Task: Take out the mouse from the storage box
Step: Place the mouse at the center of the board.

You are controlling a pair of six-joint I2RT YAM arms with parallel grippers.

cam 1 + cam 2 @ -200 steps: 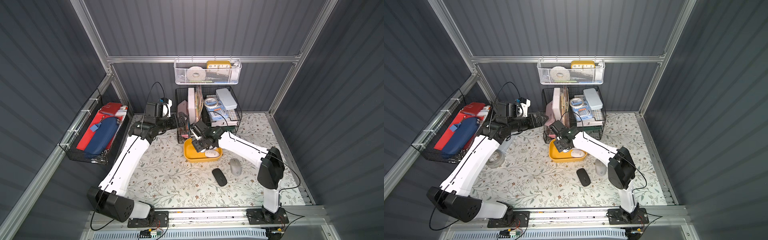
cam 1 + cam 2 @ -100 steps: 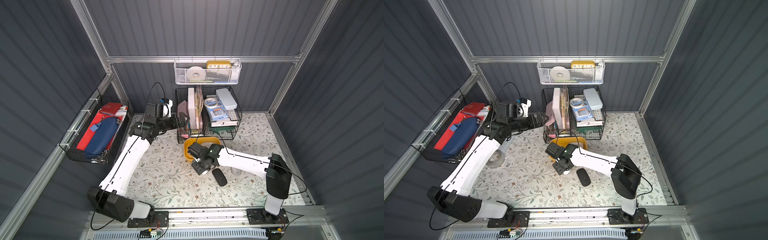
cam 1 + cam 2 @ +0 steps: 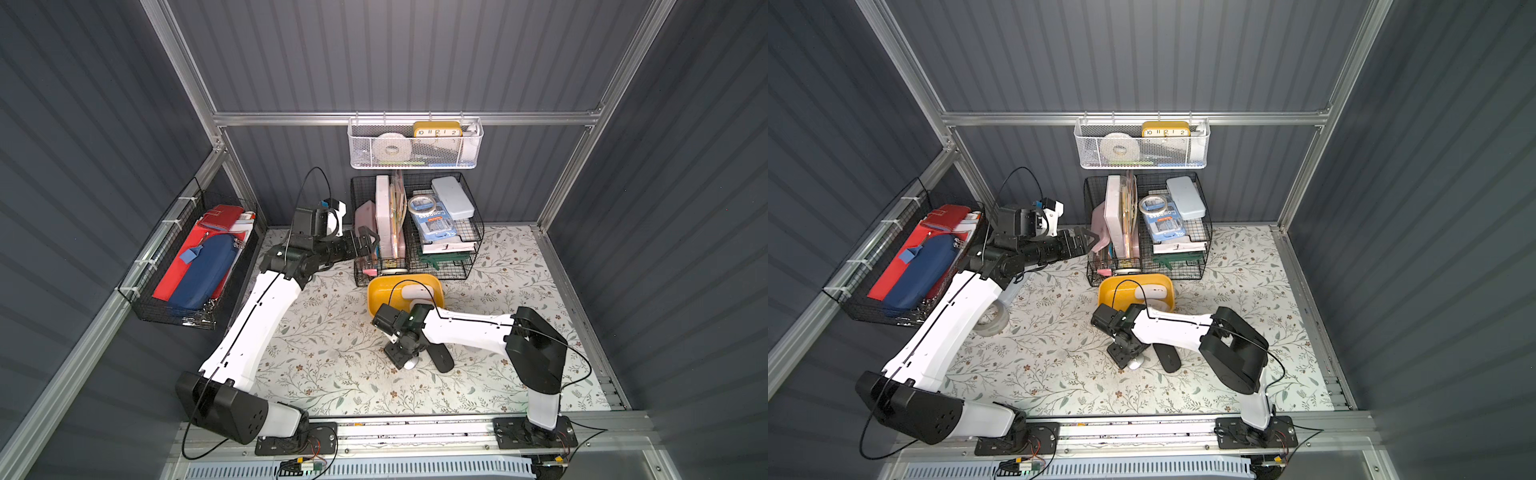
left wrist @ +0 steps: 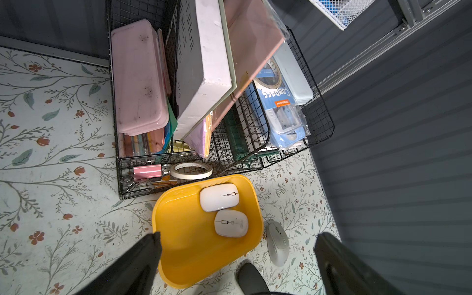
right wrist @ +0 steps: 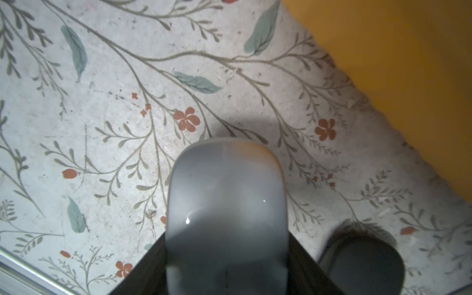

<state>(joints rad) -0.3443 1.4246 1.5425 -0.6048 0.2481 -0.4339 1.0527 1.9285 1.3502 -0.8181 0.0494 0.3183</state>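
setting: dark ribbed walls close round a desk [image 3: 332,374] under a floral cover
right fingers [image 5: 146,274]: clamped narrow on the flanks of a pale mouse [image 5: 226,204], low over the middle of the desk; whether it touches the cover I cannot tell
why there: as I judge it, this is the set-down spot, out of the tub and toward the near edge, just beside a black mouse [image 3: 441,359], so the taken ones gather together
storage box [image 3: 380,293]: mustard tub just beyond the right wrist, close against the wire baskets toward the far edge; two white mice [image 4: 219,197] lie side by side against one wall
grey mouse [image 4: 278,242]: on the cover just outside the tub
left fingers [image 4: 138,263]: spread wide, holding nothing, raised beside the black wire baskets [image 3: 480,232]; likely parked clear of the right arm's path while its camera looks down on the tub
far wall: white mesh basket [image 3: 415,153] hangs on the rail
stage: one mouse is out of the tub, release not yet made
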